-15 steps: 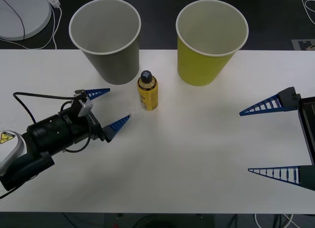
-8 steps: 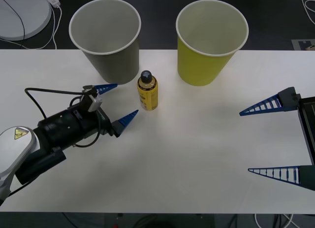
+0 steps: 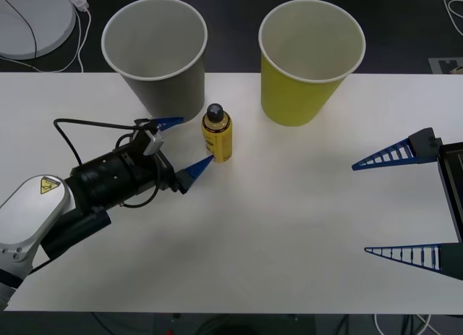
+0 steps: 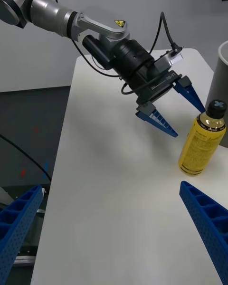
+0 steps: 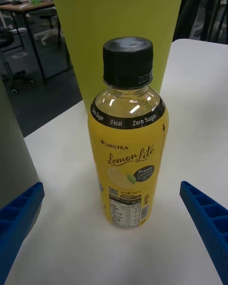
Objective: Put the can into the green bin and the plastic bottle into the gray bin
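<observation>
- Front view: left gripper lies low over the white table, jaws spread, fingertips just short of the plastic bottle. Nothing held. Likely lined up to straddle the bottle for a side grasp.
- Left wrist view: bottle upright and centred between the two blue fingers, black cap on, "Lemon Lite" label facing the camera.
- Bottle stands between the gray bin and the green bin, just in front of both; the gray bin is the nearer.
- Gray bin wall sits close beside the far finger: tight clearance, possible bump.
- Right gripper waits at the table's right edge, jaws wide apart, empty.
- White disc with cable off the table, far left.
</observation>
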Robot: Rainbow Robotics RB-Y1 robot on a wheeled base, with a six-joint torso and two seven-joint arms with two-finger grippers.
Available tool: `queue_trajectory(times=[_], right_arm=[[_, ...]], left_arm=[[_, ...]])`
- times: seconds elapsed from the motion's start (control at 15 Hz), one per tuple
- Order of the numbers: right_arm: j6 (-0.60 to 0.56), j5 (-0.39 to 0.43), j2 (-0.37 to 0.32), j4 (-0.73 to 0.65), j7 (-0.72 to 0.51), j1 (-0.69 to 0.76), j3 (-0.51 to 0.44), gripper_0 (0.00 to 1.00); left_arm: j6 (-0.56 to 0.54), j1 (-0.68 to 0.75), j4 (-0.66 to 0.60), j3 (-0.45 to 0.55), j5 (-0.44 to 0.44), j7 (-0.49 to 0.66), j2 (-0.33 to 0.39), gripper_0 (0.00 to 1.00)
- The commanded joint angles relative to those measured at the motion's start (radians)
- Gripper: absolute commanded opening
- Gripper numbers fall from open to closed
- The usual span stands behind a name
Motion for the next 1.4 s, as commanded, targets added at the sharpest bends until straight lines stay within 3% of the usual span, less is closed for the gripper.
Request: queue_trajectory(times=[0.07, 0.67, 1.4], right_arm=[[0.0, 0.0, 0.0, 0.0, 0.0, 0.0, 0.0, 1.0], [0.0, 0.0, 0.0, 0.0, 0.0, 0.0, 0.0, 1.0], [0.0, 0.0, 0.0, 0.0, 0.0, 0.0, 0.0, 1.0]], left_arm=[[-0.002, -0.019, 0.013, -0.002, -0.035, 0.017, -0.021, 1.0], [-0.002, -0.074, 0.062, -0.003, -0.113, 0.057, -0.098, 1.0], [-0.006, -0.117, 0.088, -0.005, -0.181, 0.1, -0.133, 1.0]])
